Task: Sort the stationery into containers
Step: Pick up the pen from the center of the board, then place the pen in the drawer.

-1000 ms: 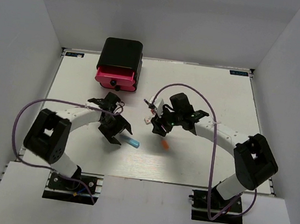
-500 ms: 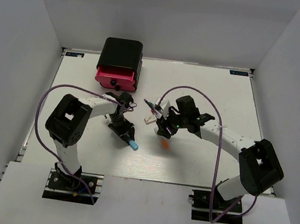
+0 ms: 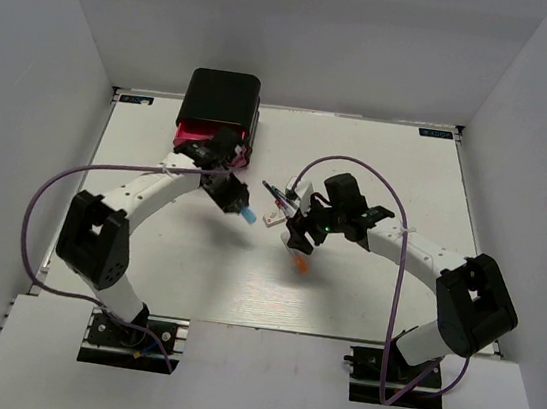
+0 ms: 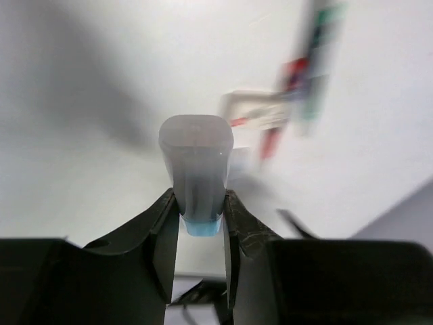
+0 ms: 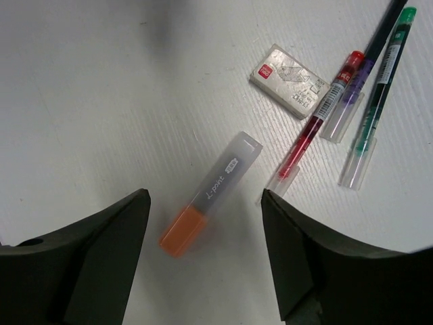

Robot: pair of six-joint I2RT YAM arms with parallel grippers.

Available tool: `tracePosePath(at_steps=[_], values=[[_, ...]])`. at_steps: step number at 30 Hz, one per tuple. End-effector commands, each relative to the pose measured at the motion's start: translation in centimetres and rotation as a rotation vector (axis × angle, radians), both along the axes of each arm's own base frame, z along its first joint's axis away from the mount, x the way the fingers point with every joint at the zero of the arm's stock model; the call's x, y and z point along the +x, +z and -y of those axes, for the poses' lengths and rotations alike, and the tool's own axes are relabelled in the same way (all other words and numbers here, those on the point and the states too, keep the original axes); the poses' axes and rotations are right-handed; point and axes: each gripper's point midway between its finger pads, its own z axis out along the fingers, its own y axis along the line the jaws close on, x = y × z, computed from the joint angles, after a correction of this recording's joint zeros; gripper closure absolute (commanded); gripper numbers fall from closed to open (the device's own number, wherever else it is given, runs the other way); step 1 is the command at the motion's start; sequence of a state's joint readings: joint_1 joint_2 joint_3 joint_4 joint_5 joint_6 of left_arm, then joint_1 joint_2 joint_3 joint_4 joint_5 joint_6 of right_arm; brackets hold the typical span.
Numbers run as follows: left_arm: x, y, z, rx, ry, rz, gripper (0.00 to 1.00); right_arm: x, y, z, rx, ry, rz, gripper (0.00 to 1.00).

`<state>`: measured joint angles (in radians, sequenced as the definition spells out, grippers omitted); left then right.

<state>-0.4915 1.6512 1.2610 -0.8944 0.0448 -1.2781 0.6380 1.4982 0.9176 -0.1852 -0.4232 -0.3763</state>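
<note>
- The light-blue tube (image 4: 196,166) is clamped between the two fingers of the left gripper (image 4: 198,204). Its blue end sticks out past the fingertips, and its pale grey cap end points back toward the wrist camera.
- In the top view, this tube (image 3: 249,215) pokes out of the left gripper (image 3: 239,204), just near and right of the black cabinet (image 3: 223,97). The left arm reaches across the front of the cabinet.
- A pink drawer (image 3: 191,134) shows at the cabinet's near face, partly hidden by the left arm. I cannot tell how far out it stands.
- The orange-ended marker (image 5: 210,192) lies flat on the white table (image 5: 81,88). Its clear cap points toward the white block (image 5: 289,81), and the two are apart.
- Right of the block lie three thin pens: a red pen (image 5: 316,125), a dark purple pen (image 5: 369,57) and a green pen (image 5: 377,84). They lie close side by side, with their clear caps toward the near side of that view.
- The right gripper (image 5: 203,198) has its fingers wide apart and holds nothing. In its wrist view the marker lies in the gap between the two fingers.
- In the top view, the right gripper (image 3: 300,236) sits near the middle of the table (image 3: 389,169). The marker (image 3: 298,262) is just near of it, with the block (image 3: 273,219) and the pens (image 3: 277,195) to its left.
</note>
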Motion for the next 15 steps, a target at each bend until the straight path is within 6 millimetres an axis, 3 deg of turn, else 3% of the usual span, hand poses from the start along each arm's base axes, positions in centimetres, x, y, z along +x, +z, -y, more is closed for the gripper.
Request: tracePosePath(at_steps=[1, 3, 8, 9, 11, 15], values=[[4.5, 7.0, -3.3, 0.115, 0.098, 0.271, 0.92, -0.6, 1.0, 0.1, 0.029, 0.027, 0.006, 0.26], [6.2, 9.2, -3.3, 0.094, 0.137, 0.324, 0.91, -0.7, 1.0, 0.0, 0.034, 0.031, 0.001, 0.25], [10.8, 12.2, -3.6, 0.043, 0.256, 0.386, 0.9, -0.7, 1.1, 0.2, 0.034, 0.03, 0.006, 0.25], [11.7, 11.9, -4.1, 0.045, 0.285, 0.378, 0.9, -0.6, 1.2, 0.3, 0.033, 0.027, 0.013, 0.25], [13.0, 13.5, -4.3, 0.01, 0.328, 0.42, 0.9, -0.7, 1.1, 0.5, 0.03, 0.025, 0.016, 0.25], [15.9, 15.0, -4.6, -0.079, 0.388, 0.465, 0.89, -0.7, 0.8, 1.0, 0.026, 0.014, 0.012, 0.25]])
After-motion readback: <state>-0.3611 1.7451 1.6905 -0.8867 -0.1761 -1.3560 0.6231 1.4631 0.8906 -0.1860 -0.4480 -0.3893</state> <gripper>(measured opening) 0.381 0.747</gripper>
